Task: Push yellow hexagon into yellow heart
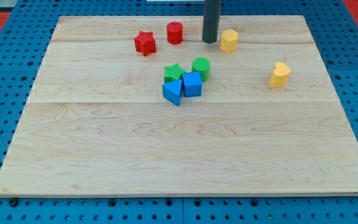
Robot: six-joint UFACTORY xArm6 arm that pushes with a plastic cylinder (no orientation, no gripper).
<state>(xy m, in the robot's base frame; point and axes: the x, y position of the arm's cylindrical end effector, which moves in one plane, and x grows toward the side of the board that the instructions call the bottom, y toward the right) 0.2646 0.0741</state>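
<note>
Starting from the view's bottom, the board (185, 168) lies bare across its near half. Further up, around the middle, sits a tight cluster: a blue triangle (172, 92) touching a blue cube (192, 84), with a green star (173, 72) and a green cylinder (201, 67) just behind them. To the view's right, well apart from that cluster, stands the yellow heart (279, 74). Further up still, near the top edge, a red star (145, 43) and a red cylinder (174, 32) sit on the left, and the yellow hexagon (229, 40) stands up and to the left of the heart. The tip (210, 41) rests just beside the hexagon on its left, possibly touching; being a plain rod, it holds nothing. Judging from this, the approach looks done and the push itself is the step in hand. The heart lies right and toward the bottom, so the next move likely calls for pressing from the hexagon's upper-left side, lest a straight rightward shove carry it past above the heart.
</note>
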